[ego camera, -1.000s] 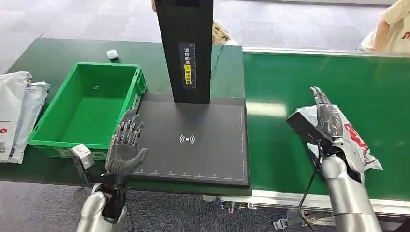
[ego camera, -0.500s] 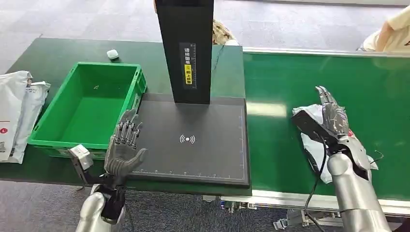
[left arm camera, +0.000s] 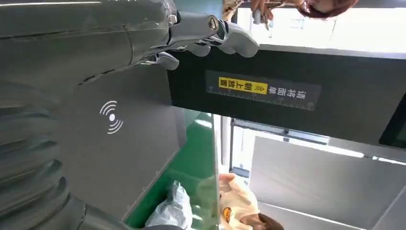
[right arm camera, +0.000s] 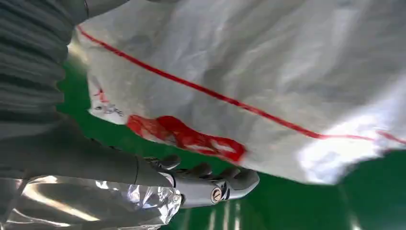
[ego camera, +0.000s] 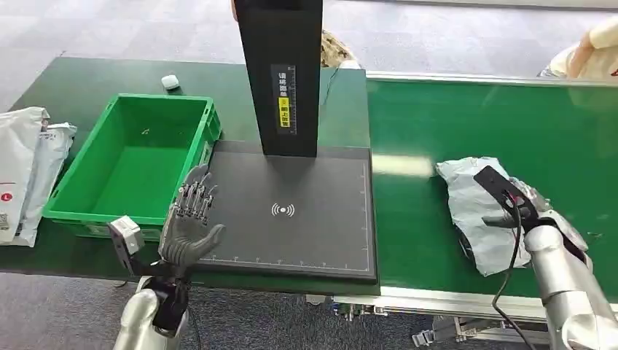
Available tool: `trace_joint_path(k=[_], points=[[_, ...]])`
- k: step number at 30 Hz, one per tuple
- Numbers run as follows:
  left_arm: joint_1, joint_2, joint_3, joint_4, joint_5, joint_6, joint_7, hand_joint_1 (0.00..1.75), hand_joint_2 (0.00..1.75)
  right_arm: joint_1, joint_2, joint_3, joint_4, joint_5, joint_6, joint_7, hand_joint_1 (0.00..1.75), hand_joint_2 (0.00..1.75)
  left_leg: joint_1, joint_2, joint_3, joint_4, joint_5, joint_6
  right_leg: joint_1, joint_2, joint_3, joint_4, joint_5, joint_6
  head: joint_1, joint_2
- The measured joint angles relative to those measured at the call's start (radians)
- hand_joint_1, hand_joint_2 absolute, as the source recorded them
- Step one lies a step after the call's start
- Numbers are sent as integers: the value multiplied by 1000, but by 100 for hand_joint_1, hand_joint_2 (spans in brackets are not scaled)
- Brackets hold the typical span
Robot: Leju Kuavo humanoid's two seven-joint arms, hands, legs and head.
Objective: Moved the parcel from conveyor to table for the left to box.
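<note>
- White mailer bags (ego camera: 25, 171) lie stacked at the far left of the green table (ego camera: 80, 87), just beside the crate.
- Green crate (ego camera: 131, 160) sits on the table, left of the scanner pad; nothing visible inside it.
- Small white object (ego camera: 169, 82) rests on the table behind the crate; too small to identify.
- Left hand (ego camera: 189, 222) is raised at the near left corner of the pad, palm facing away, fingers spread and straight, holding nothing. In the left wrist view the fingers (left arm camera: 215, 36) extend freely over the pad.
- Dark scanner pad (ego camera: 291, 211) lies flat in the middle, with a white wireless symbol (ego camera: 282, 211) near its centre. A black upright column (ego camera: 280, 73) stands at the pad's far edge, carrying a yellow-and-white label (ego camera: 283, 98).
- Green conveyor belt (ego camera: 495, 117) runs to the right of the pad.
- Parcel (ego camera: 477, 211), a crumpled white plastic bag with red markings, lies on the belt, well apart from the pad.
- Right hand (ego camera: 536, 208) is against the parcel's right side. In the right wrist view its fingers (right arm camera: 210, 184) are straight and open beside the bag's edge, not grasping it.
- A person's pale sleeve (ego camera: 594, 51) is at the far right corner beyond the belt.
</note>
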State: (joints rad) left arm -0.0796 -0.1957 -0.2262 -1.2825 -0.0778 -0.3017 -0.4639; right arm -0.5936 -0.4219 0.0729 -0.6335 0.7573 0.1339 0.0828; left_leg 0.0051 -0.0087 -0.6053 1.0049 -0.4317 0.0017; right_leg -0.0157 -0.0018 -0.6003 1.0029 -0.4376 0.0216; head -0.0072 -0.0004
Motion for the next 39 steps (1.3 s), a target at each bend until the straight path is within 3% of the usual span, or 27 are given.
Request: trace_joint_path(k=[7,11,12,13,18,30,35,39], points=[[0,4,0,13,0,15,-4,0,175,-57,-5,12,152,58,-27,95,0,175,0,0,0,0,0,0,1,1,0,0,0,0,-1,0],[-1,4,-1,18,-6,16,-4,0,175,-72,-5,15,190,66,16,90,0,175,0,1,1,0,0,0,1,1,0,0,0,0,0,0],[-2,4,-2,21,-8,16,-5,0,175,-73,-5,16,198,66,40,81,133,175,0,1,1,0,0,0,1,1,0,0,0,0,0,0],[-3,4,-2,23,-9,16,-6,0,175,-73,-5,17,202,66,53,76,175,175,0,1,1,0,0,0,1,1,0,0,0,0,0,0],[-17,4,-3,46,-10,16,-18,0,175,-74,-6,35,226,79,117,43,175,175,0,1,1,0,0,0,0,1,0,0,0,0,0,0],[-17,7,-2,56,-9,21,-16,0,175,-92,-5,61,235,74,92,12,175,175,0,0,1,0,0,0,1,0,0,0,0,0,0,0],[-7,9,-2,49,-9,26,-3,0,175,-89,3,53,231,13,-14,-20,175,175,0,0,0,0,0,0,1,0,0,0,0,0,0,0],[17,11,0,16,-6,33,5,0,175,-86,29,2,193,-89,-178,-98,175,175,0,0,0,0,0,0,0,1,-1,0,0,0,-1,0]])
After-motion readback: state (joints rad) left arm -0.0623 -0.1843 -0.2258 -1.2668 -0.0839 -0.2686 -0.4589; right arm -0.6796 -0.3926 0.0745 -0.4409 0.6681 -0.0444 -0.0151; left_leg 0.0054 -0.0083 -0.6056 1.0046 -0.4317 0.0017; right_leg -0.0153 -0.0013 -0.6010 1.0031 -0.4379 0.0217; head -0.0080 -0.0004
